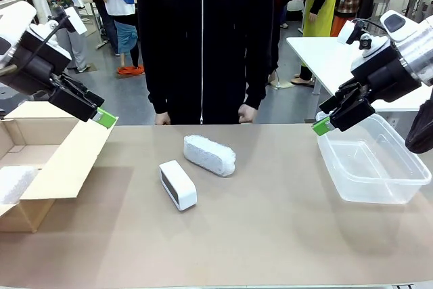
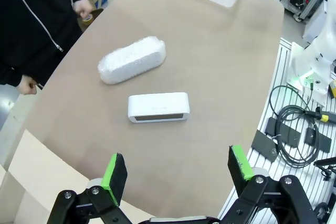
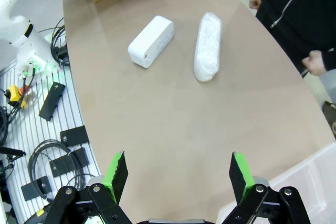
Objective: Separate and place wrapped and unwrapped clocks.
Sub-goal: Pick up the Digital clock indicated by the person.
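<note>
One unwrapped clock [image 1: 178, 185], a smooth white block with a dark face, lies near the middle of the table [image 1: 270, 235]. Just beside it, on the side of the person [image 1: 203, 45], lies one wrapped bundle [image 1: 210, 155]; the two are near but apart. A second wrapped bundle [image 1: 13, 184] lies inside the one cardboard box [image 1: 64, 167] at the left. One clear plastic tub [image 1: 372, 167] stands at the right. The left gripper [image 1: 105, 118] hangs above the box flap and the right gripper [image 1: 323, 125] above the tub corner. Both have their fingers wide apart and hold nothing.
</note>
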You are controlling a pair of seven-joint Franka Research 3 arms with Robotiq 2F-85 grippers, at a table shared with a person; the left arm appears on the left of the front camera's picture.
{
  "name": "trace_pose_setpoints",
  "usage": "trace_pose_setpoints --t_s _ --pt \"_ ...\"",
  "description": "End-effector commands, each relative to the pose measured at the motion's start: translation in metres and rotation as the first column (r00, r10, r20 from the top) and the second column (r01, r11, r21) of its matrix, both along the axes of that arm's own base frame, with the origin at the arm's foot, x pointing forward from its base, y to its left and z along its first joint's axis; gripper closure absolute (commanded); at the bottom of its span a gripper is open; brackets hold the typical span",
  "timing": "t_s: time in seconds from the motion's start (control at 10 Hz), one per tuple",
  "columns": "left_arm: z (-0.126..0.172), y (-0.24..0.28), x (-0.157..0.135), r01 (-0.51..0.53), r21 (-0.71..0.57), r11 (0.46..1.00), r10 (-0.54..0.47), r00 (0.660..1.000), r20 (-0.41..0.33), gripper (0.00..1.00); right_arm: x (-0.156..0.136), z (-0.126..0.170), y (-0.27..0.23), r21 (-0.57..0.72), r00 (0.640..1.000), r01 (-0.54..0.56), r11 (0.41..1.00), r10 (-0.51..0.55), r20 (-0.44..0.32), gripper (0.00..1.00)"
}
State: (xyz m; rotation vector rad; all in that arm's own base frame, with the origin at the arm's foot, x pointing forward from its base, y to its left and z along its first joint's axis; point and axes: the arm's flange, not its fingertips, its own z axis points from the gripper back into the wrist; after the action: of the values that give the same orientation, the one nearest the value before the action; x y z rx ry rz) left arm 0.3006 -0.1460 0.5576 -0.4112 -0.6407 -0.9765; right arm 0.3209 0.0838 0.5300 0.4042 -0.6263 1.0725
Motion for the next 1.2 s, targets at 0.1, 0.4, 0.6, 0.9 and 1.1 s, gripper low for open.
trace_pose_setpoints --t_s 0.1,0.4,0.6,0.9,1.1 --pt "0.0005 -0.0018 -0.0002 -0.003 0.001 1.0 0.003 1.0 0.009 0.0 0.0013 -0.001 0.001 0.027 1.0 -0.01 1.0 0.01 -0.007 0.0" --pt "0.0005 -0.0018 -0.0002 -0.003 0.001 1.0 0.003 1.0 0.009 0.0 0.0013 -0.001 0.001 0.027 1.0 -0.01 1.0 0.01 -0.007 0.0" --pt "0.0005 -0.0018 -0.0002 -0.003 0.001 1.0 0.003 1.0 0.009 0.0 0.0013 -0.001 0.001 0.027 1.0 -0.01 1.0 0.01 -0.007 0.0" --pt "0.0005 -0.0018 -0.0002 -0.003 0.001 1.0 0.003 1.0 0.009 0.0 0.0013 -0.001 0.001 0.027 1.0 -0.01 1.0 0.01 -0.007 0.0" --pt "0.0005 -0.0018 -0.0002 -0.003 0.001 1.0 0.003 1.0 0.009 0.0 0.0013 -0.001 0.001 0.027 1.0 -0.01 1.0 0.01 -0.007 0.0"
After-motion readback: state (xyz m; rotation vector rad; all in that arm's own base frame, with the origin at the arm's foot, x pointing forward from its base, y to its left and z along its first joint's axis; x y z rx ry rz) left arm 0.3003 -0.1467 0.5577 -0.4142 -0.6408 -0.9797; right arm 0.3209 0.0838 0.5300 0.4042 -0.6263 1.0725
